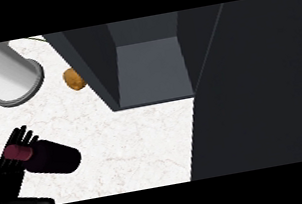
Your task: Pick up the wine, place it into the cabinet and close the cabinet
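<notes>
Left hand (15,157) is open beside the neck of the wine (47,156) at the lower left of the bench (131,143) — bottle upright, its dark body showing right of the hand, toward the cabinet. Right hand is not visible. The cabinet (153,73) stands open, up and to the right of the bottle, well apart; its door (263,84) swings out at right. Judgement: next comes closing the hand round the bottle — placing not yet done.
</notes>
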Robot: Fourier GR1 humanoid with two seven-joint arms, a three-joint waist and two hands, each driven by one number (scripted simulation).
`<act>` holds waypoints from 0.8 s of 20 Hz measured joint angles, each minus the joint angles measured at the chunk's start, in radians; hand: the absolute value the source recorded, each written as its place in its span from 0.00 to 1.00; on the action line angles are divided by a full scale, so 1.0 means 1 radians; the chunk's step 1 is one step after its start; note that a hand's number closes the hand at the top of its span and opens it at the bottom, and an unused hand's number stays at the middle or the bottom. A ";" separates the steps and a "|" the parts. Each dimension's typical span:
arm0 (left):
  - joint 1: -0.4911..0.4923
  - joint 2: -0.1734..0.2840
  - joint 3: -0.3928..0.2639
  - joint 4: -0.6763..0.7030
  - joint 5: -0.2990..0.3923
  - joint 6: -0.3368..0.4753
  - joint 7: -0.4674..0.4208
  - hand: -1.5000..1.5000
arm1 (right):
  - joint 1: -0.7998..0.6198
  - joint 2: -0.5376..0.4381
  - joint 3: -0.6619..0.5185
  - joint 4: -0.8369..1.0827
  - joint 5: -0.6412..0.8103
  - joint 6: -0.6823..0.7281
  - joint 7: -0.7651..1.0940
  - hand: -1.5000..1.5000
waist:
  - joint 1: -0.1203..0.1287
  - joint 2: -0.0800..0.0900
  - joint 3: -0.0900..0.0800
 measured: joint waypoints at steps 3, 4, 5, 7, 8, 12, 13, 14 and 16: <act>-0.033 0.008 0.003 0.109 -0.036 -0.004 -0.067 0.00 | -0.014 -0.004 -0.002 0.007 0.001 -0.004 0.000 0.00 | -0.001 0.000 0.000; -0.046 0.008 -0.001 0.136 -0.051 0.001 -0.083 0.00 | -0.020 -0.005 0.001 0.007 0.001 -0.005 0.003 0.00 | -0.002 0.000 0.000; -0.049 0.019 0.007 0.166 -0.052 -0.009 -0.101 0.00 | -0.008 -0.004 0.002 0.004 0.000 -0.005 0.001 0.00 | -0.002 0.000 0.000; -0.071 0.020 0.006 0.224 -0.069 -0.008 -0.131 0.00 | -0.022 -0.013 -0.007 0.000 -0.002 -0.007 0.010 0.00 | -0.004 0.000 0.000; -0.087 0.025 0.010 0.257 -0.071 -0.011 -0.145 0.00 | -0.030 -0.015 -0.005 0.000 -0.002 -0.009 0.013 0.00 | -0.005 0.000 0.000; -0.119 0.027 0.011 0.373 -0.083 -0.037 -0.211 0.00 | -0.027 -0.013 0.015 -0.001 0.002 -0.017 0.014 0.00 | -0.005 0.000 -0.001; -0.141 0.036 0.017 0.411 -0.082 -0.043 -0.221 0.00 | -0.027 -0.008 0.026 0.001 0.005 -0.021 0.011 0.00 | -0.005 0.000 -0.001; -0.153 0.046 0.021 0.445 -0.080 -0.058 -0.235 0.00 | -0.022 -0.011 0.022 0.001 0.005 -0.020 0.010 0.00 | -0.005 0.001 -0.001; -0.183 0.062 0.027 0.507 -0.084 -0.068 -0.256 0.00 | -0.022 -0.017 0.015 -0.002 0.003 -0.020 0.012 0.00 | -0.007 0.001 -0.001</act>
